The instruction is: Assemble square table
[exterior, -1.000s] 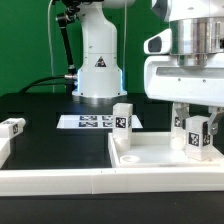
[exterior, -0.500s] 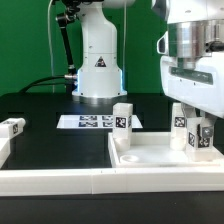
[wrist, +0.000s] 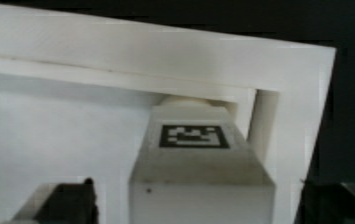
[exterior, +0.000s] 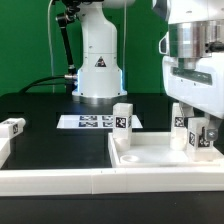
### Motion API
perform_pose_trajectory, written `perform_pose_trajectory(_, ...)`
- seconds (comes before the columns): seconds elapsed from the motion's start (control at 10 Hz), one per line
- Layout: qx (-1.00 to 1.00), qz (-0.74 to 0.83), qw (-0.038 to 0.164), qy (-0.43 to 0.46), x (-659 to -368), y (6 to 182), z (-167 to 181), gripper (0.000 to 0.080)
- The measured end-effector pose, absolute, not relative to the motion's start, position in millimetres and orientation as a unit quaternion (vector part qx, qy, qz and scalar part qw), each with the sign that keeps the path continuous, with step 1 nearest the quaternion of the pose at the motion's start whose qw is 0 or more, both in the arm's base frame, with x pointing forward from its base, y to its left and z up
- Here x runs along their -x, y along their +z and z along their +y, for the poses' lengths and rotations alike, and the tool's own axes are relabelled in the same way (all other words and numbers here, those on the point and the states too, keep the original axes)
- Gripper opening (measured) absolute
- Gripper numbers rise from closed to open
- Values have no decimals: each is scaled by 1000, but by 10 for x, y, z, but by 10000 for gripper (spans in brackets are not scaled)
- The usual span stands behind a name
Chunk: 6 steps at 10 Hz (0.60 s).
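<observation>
Nearest in the exterior view, a long white rail [exterior: 60, 181] runs along the table's front edge. Just behind it lies the slab [exterior: 150, 158], flat, rim up, toward the exterior view's right.

Three legs stand upright on the slab. One leg [exterior: 122, 122] is at its far corner toward the exterior view's left, free of the arm. Another, the right leg [exterior: 197, 137], is set at the corner toward the exterior view's right, directly under the gripper [exterior: 196, 125]. A fourth leg [exterior: 12, 128] lies at the exterior view's left edge, well apart from the slab. Farther back the marker board [exterior: 92, 122] lies flat, and behind it the arm's base [exterior: 98, 62] is seen.

Handling, as judged: slab and legs look like rigid, light, smooth plastic, likely slippery between the pads and unlikely to deform. A leg is best taken across two flat opposite faces, upper half, square to the jaws, so it does not twist.

Gripper: the fingers [wrist: 64, 203] are seen on either side of the right leg [wrist: 200, 170] in the wrist view, with a dark gap visible beside the leg. The jaws are judged apart, straddling the leg rather than clamping it. Light contact on one side cannot be ruled out.
</observation>
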<state>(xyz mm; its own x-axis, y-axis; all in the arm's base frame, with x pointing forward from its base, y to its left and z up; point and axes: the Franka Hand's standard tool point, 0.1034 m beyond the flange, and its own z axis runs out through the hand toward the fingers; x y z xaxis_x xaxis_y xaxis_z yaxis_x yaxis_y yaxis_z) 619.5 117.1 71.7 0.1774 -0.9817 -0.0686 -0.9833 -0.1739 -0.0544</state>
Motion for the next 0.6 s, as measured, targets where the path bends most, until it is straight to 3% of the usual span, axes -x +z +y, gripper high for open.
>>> perform_pose_trajectory(0.1,780,625,43,8,-6193,718,1188,629)
perform_pose_trajectory(0.6,937,345,49,-32,-6250,722,1169,649)
